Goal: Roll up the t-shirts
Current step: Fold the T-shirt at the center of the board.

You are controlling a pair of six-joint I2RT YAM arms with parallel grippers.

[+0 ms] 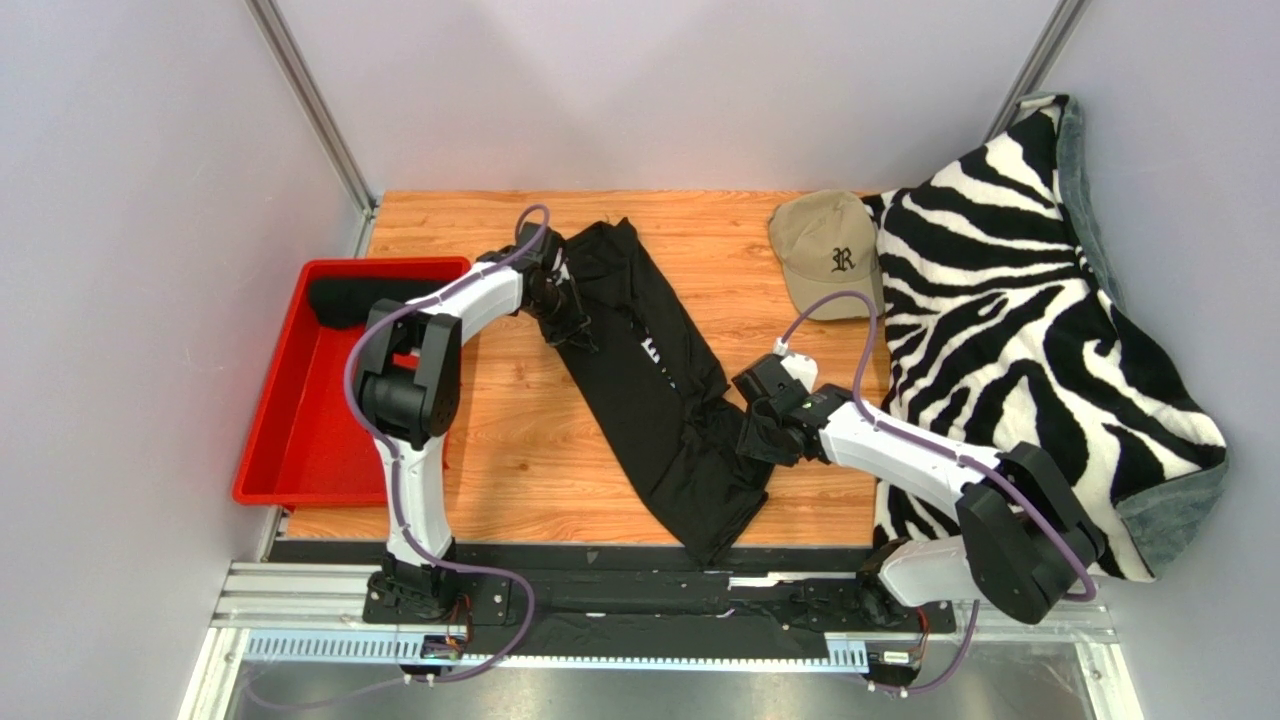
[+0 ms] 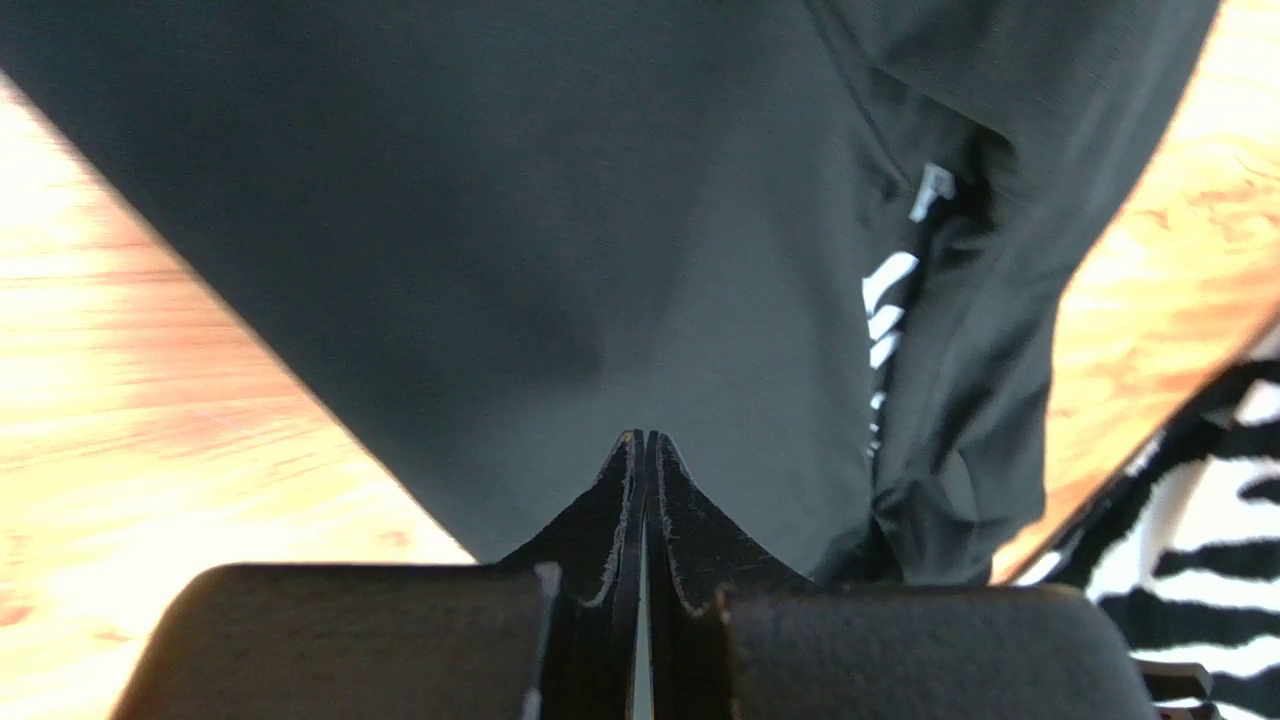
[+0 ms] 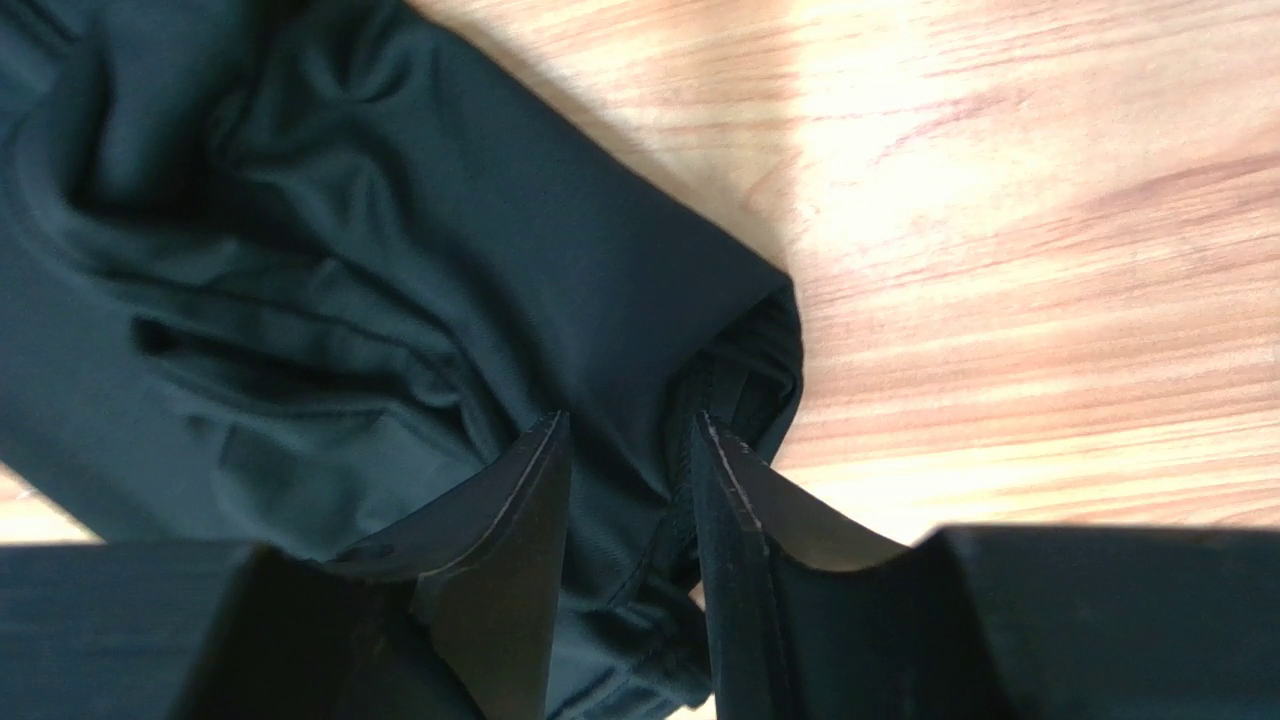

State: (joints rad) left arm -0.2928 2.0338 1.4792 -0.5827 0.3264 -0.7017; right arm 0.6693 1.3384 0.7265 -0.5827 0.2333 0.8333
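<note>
A black t-shirt point(image 1: 661, 383), folded into a long strip, lies diagonally across the wooden table point(image 1: 526, 450). My left gripper point(image 1: 568, 308) sits at the strip's upper left edge. In the left wrist view its jaws are shut point(image 2: 646, 438), tips against smooth black t-shirt cloth point(image 2: 526, 270), and no fold shows between them. White print point(image 2: 890, 300) peeks from a crease. My right gripper point(image 1: 756, 428) is at the strip's lower right edge. Its fingers point(image 3: 631, 423) are closing on a bunched fold of the black t-shirt point(image 3: 301, 300) by the hem.
A red tray point(image 1: 301, 435) stands at the left with a dark rolled item point(image 1: 368, 300) in its far end. A tan cap point(image 1: 827, 248) lies at the back right. A zebra-print cloth point(image 1: 1022, 300) covers the right side, close to the right arm.
</note>
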